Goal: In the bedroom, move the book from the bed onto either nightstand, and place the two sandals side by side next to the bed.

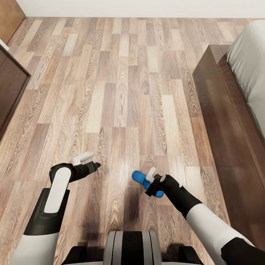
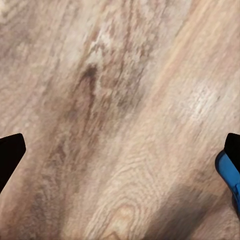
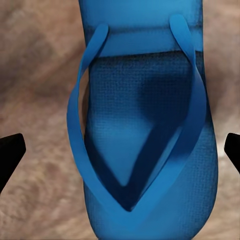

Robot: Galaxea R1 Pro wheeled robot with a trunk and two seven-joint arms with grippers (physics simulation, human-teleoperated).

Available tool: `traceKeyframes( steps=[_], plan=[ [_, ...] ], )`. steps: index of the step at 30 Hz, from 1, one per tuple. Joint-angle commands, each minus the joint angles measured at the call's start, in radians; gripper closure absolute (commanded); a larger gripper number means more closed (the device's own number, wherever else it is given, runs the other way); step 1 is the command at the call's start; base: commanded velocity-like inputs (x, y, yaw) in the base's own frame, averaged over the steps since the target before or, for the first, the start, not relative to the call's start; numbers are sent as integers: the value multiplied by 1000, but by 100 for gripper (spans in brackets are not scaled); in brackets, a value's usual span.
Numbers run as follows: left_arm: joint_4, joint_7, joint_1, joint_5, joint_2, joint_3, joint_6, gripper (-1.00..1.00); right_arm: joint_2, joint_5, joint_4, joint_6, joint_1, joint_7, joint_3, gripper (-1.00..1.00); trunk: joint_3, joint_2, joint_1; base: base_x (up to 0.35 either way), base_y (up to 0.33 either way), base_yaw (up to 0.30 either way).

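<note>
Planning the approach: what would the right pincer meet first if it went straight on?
The blue sandal, which lies directly ahead of the right pincer in its wrist view; in the head view the pincer seems to be already at it, though depth is unclear.

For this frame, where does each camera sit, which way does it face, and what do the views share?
Head view: on the head, looking down over the wooden floor; both arms, the bed alongside.
Left wrist view: on the left arm, facing the floor; dark fingertips.
Right wrist view: on the right arm, facing the blue sandal; dark fingertips.
All three share the sandal and floor.
</note>
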Motion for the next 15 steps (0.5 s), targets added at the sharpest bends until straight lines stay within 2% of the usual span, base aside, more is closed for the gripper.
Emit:
traceKeyframes(
  steps=[1, 15],
  plan=[
    [-1, 10, -1, 9, 0, 0, 2, -100, 0, 11, -1, 0, 0, 7, 0, -100, -1, 0, 0, 0, 0, 0],
    [-1, 10, -1, 10, -1, 0, 2, -100, 1, 10, 3, -13, -3, -10, -1, -100, -1, 0, 0, 0, 0, 0]
  ],
)
